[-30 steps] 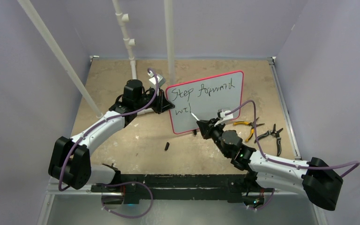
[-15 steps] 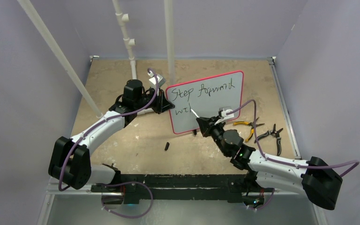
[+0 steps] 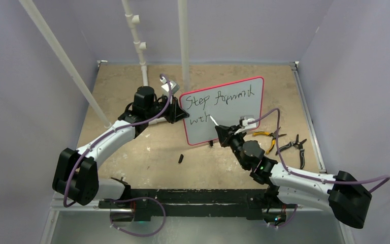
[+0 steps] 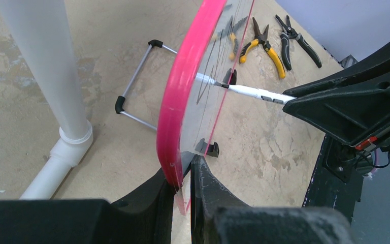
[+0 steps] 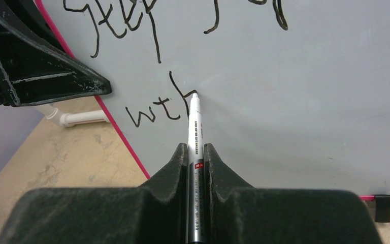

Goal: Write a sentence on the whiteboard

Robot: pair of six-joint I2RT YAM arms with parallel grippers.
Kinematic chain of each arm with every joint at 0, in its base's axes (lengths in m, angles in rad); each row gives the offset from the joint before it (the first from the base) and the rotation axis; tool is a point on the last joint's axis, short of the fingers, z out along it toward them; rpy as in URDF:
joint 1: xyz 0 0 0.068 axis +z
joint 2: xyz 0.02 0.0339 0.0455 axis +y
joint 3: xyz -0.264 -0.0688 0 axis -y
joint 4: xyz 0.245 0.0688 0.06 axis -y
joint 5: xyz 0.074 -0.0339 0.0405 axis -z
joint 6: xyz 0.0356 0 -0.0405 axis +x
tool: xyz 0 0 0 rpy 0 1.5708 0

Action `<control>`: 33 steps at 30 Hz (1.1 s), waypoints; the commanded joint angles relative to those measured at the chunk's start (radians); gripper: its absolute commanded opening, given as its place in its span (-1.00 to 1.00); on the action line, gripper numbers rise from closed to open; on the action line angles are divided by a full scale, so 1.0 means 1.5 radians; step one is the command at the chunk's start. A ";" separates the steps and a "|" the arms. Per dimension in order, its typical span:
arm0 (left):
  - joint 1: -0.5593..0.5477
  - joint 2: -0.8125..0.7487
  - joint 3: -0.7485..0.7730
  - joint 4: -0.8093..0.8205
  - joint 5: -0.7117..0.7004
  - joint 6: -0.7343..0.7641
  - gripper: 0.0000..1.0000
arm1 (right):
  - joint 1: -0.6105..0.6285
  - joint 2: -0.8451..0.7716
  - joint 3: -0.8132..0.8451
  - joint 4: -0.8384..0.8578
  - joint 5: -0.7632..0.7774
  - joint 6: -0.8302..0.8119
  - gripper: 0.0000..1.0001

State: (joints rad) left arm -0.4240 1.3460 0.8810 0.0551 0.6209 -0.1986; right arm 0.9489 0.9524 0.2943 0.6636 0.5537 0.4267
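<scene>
The whiteboard stood upright in the middle of the tabletop. Its long axis ran left to right, the right end a little farther off, and its writing face was turned toward the near side. My left fingers were clamped on the pink frame at the board's left edge, about halfway up. My right fingers were closed on a white marker, which pointed away and to the left, its tip touching the board. The sentence read "Step forward" on the top line and "wth" below it, and the marker's tip rested just right of the "h".

Two pairs of pliers lay to the right of the board, one yellow-handled just beside my right arm and one black-handled farther right. A small black cap lay on the near side, apart from the board. A wire stand with black tips propped the board from behind, and a small black foot sat under its lower edge. White pipes rose behind the board's left end. The tabletop was mottled tan, boxed in by pale lilac walls.
</scene>
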 commanded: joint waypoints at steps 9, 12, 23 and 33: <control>-0.012 0.017 -0.002 -0.058 -0.024 0.006 -1.00 | -0.001 -0.008 0.002 -0.035 0.019 0.028 -1.00; -0.012 0.015 -0.002 -0.059 -0.024 0.006 -1.00 | -0.001 -0.011 -0.010 -0.049 0.012 0.046 -1.00; -0.012 0.014 -0.003 -0.058 -0.024 0.007 -1.00 | -0.001 -0.034 -0.025 -0.069 0.001 0.056 -1.00; -0.012 0.012 -0.003 -0.058 -0.027 0.007 -1.00 | 0.011 -0.050 -0.006 0.007 -0.059 -0.025 -1.00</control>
State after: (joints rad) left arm -0.4240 1.3460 0.8810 0.0551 0.6209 -0.1986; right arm 0.9581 0.8570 0.2535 0.6144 0.4950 0.4515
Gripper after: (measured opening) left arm 0.123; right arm 0.121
